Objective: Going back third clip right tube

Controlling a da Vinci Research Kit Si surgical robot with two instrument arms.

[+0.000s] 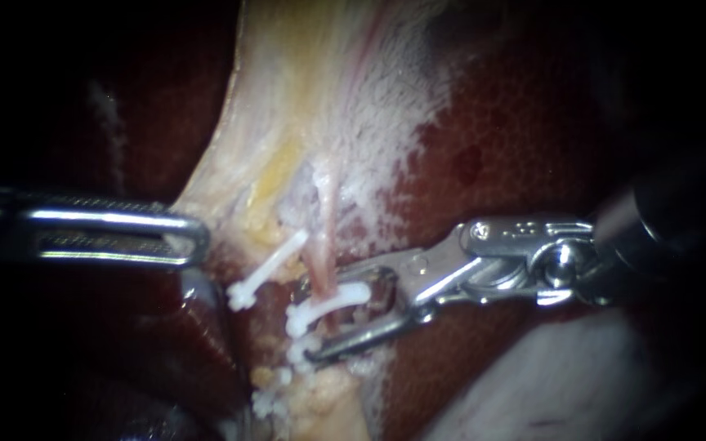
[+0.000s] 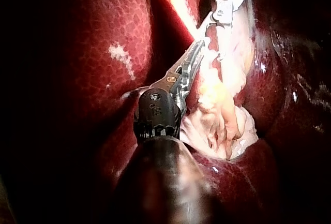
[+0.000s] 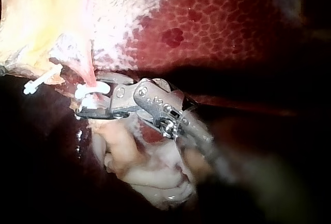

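The right tube (image 1: 323, 245) runs pale pink down the whitish tissue (image 1: 369, 122); the right instrument (image 1: 310, 320) reaches across it with jaws spread wide, a clear gap between them, pinching nothing; the tube passes through that gap, and a white clip (image 1: 338, 300) sits across the tube there; a second clip (image 1: 299, 353) lies lower on the tube, by the lower jaw's tip; another clip (image 1: 265, 273) lies just left of the tube; the left instrument (image 1: 196, 239) is further left, its tip at the tissue's edge.

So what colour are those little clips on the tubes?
White. The clips show best in the endoscope view.
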